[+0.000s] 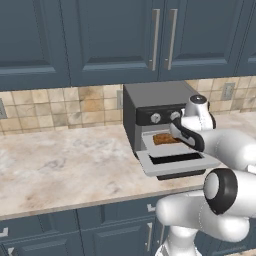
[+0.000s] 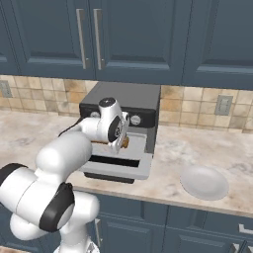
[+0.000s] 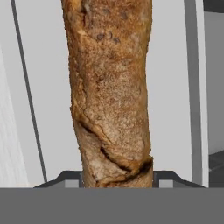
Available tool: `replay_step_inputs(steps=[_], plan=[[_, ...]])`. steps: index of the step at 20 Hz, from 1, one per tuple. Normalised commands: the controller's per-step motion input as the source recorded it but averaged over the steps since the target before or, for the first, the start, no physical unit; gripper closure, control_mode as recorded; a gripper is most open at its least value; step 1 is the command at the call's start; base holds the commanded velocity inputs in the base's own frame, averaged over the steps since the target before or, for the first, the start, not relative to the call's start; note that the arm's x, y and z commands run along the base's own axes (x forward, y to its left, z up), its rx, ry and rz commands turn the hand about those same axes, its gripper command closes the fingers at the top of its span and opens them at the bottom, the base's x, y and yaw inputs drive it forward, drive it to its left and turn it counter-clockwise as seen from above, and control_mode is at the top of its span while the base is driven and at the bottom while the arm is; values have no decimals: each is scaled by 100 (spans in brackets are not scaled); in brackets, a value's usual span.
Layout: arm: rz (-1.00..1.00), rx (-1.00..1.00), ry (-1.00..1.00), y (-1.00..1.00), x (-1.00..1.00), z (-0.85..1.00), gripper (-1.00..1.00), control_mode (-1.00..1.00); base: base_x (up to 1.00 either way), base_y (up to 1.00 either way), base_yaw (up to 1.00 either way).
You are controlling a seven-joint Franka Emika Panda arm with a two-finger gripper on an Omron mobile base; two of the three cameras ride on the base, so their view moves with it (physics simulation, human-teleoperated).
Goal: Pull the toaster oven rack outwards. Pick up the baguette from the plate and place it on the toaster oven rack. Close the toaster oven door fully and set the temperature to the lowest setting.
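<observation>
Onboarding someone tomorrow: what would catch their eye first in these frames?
The baguette, close up in the hand view, gripper shut on its near end, pale toaster oven rack behind it. Next, the toaster oven on the counter, toaster oven door dropped open. Right of it, the plate lies bare.

You see the baguette with a rough, cracked, matt golden-brown crust. Behind it, the toaster oven rack looks smooth, flat light grey. The toaster oven has a matt dark grey shell. Right of it, the plate looks smooth and pale; the counter beneath looks like polished mottled stone.
</observation>
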Motion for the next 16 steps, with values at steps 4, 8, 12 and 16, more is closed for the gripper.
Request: replay_step_inputs(steps=[4,8,12,16], plan=[[0,0,1,14,24,-10,100,-100,0,0,0],[0,0,3,3,13,-21,100,-100,0,0,0],[0,0,4,6,13,-19,100,-100,0,0,0],[0,0,4,8,11,-19,100,-100,0,0,0]])
